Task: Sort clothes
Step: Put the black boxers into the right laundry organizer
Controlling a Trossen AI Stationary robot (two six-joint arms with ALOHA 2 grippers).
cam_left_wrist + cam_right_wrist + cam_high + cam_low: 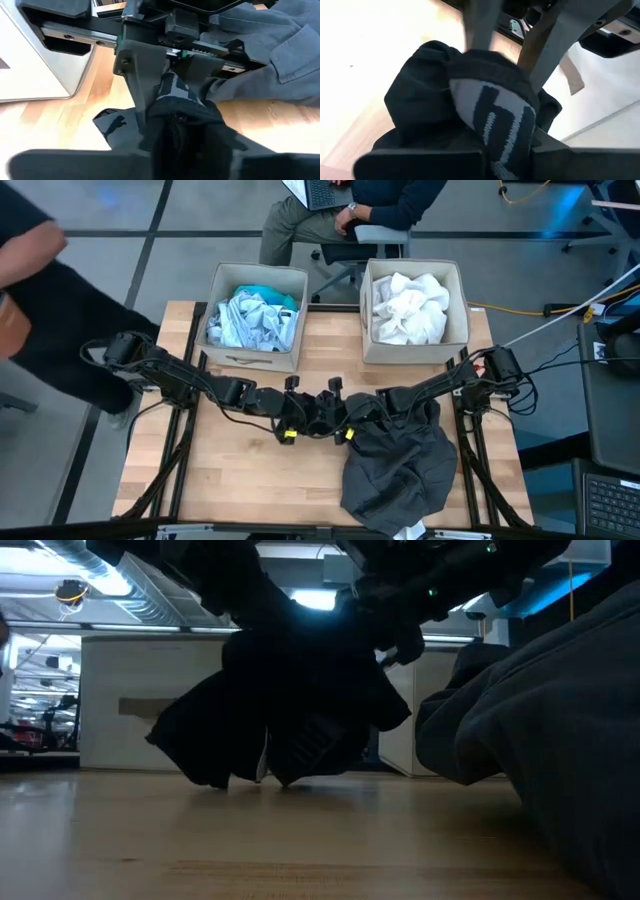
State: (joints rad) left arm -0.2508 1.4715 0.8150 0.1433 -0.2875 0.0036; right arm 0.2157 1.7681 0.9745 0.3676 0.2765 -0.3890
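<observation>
A small black garment with a grey pattern (490, 112) is stretched between my two grippers over the middle of the table. My left gripper (300, 416) and my right gripper (336, 416) face each other, the right one shut on it, the left one opening. In the low view the garment (290, 710) hangs below them, its lower folds on the wood. The large dark grey garment (400, 470) lies heaped at the front right, over the table's near edge. Pale blue and turquoise clothes (250, 315) fill the left bin; white ones (410, 308) fill the right bin. My left gripper is opening around a bunched black fold (180, 122) of the garment between its two fingers, coming level from the table's left. The garment hangs below, its lower folds (215, 778) on the table. My right gripper pinches the grey-patterned part (495, 135), several layers bunched, between its fingers, coming level from the table's right. The fingers of the left gripper (542, 47) stand just beyond it on the same garment.
Two beige bins (290, 280) (462, 300) stand at the table's far edge. A person (40, 310) stands at the left edge and another sits (350, 210) beyond the far edge. Bare wood (230, 470) lies at the front left.
</observation>
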